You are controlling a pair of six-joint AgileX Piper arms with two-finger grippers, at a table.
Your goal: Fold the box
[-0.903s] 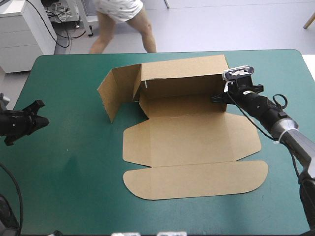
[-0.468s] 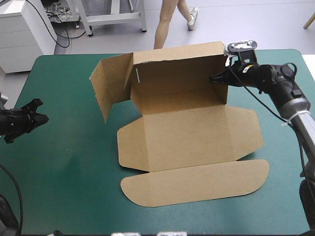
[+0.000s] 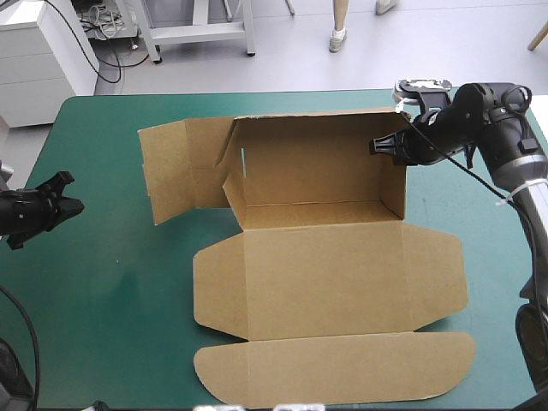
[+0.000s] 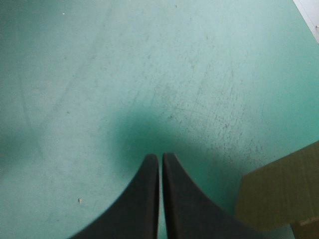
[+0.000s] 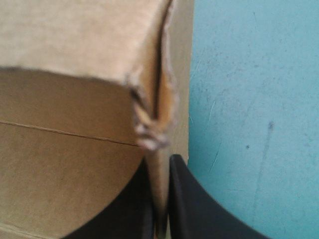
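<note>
Two grippers, one engaged: your right gripper [image 3: 381, 146] pinches the box [image 3: 330, 265] at its far right corner, mid-table, long axis lying left to right, while your left gripper [image 3: 75, 205], closed on nothing, sits nearer the splayed left flap [image 3: 175, 175], though apart from it.

Robotics lab: the right black 2-fingered robot gripper [image 3: 375, 146] is hanging over a teal-green covered table [image 3: 103, 282], while a white drawer cabinet [image 3: 38, 51] and tangled grey and black cables [image 3: 103, 24] are sitting behind.

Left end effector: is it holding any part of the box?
No, the left end effector is shut on nothing over the bare cover, apart from the box.
</note>
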